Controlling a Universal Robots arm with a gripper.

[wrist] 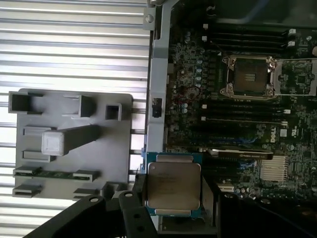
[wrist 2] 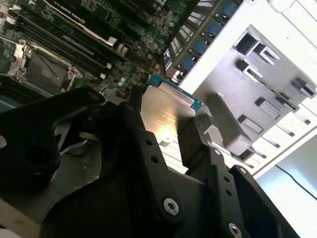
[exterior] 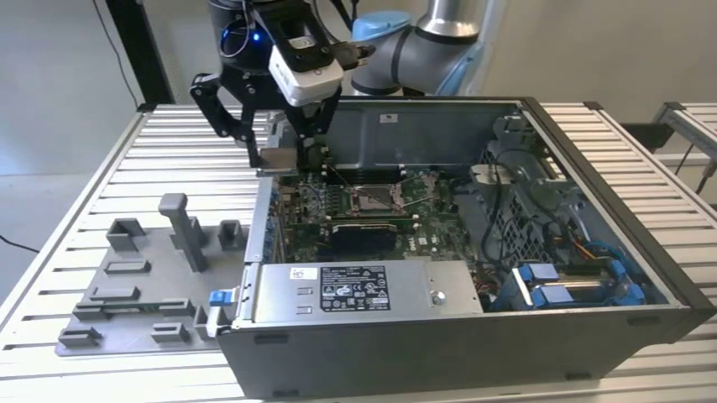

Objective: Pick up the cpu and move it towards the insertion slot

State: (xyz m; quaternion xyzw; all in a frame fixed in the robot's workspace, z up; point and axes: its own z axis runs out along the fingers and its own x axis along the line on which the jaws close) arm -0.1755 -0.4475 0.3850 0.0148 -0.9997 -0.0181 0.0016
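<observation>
Cpu [wrist: 173, 184] in end effector [wrist: 173, 194] grasp

A slatted metal table [exterior: 79, 185] carries two things. A grey plastic fixture tray [exterior: 151, 294] lies toward the exterior view's left, just beside an open computer case [exterior: 448, 353].

one cpu [wrist: 172, 186], one insertion slot [wrist: 249, 77], one grey fixture tray [wrist: 49, 111], one computer case [exterior: 448, 353]
</observation>
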